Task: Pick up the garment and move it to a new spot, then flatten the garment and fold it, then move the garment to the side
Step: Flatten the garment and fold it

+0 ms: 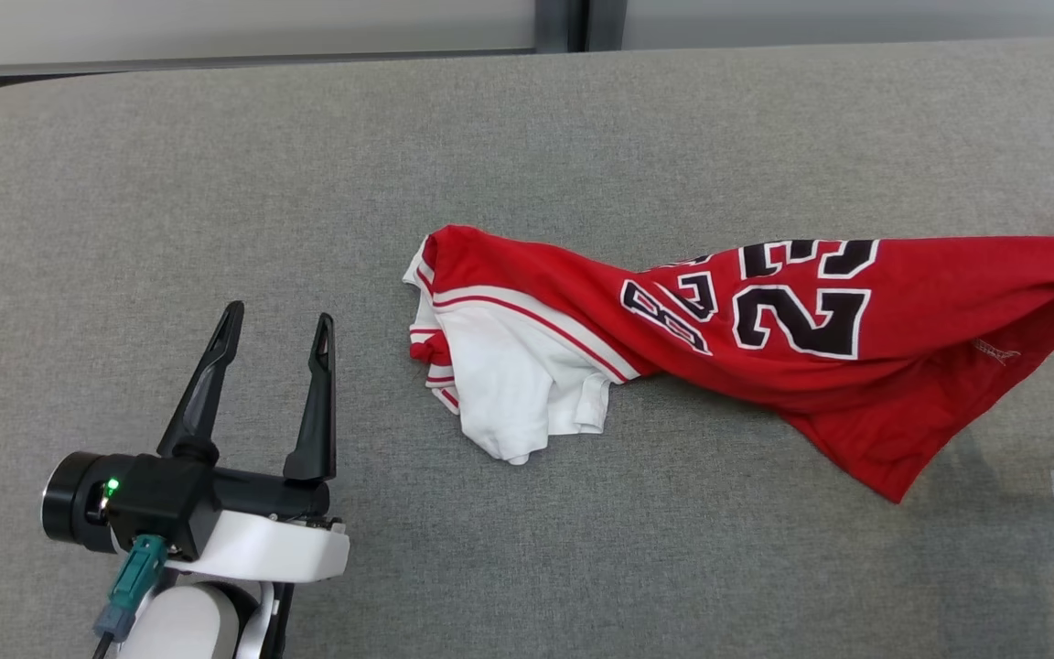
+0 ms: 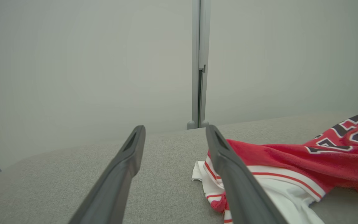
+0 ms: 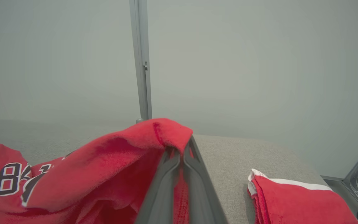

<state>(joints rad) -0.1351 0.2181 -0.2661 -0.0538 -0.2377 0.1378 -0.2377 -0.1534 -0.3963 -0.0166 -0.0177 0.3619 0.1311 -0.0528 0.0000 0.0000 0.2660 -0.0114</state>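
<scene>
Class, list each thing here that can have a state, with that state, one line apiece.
red jersey: unfolded, bunched, right end pinched up, left end on the table.
left gripper: open, empty.
right gripper: shut on the red jersey.
second red garment: lying apart, seemingly folded.

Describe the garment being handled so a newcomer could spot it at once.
On the wide grey table lies a crumpled red jersey, stretched toward the right where the right tool pinches its edge. Unlike the folded red cloth at the far right, it bears black, white-outlined numbers and a white panel at its left end.
</scene>
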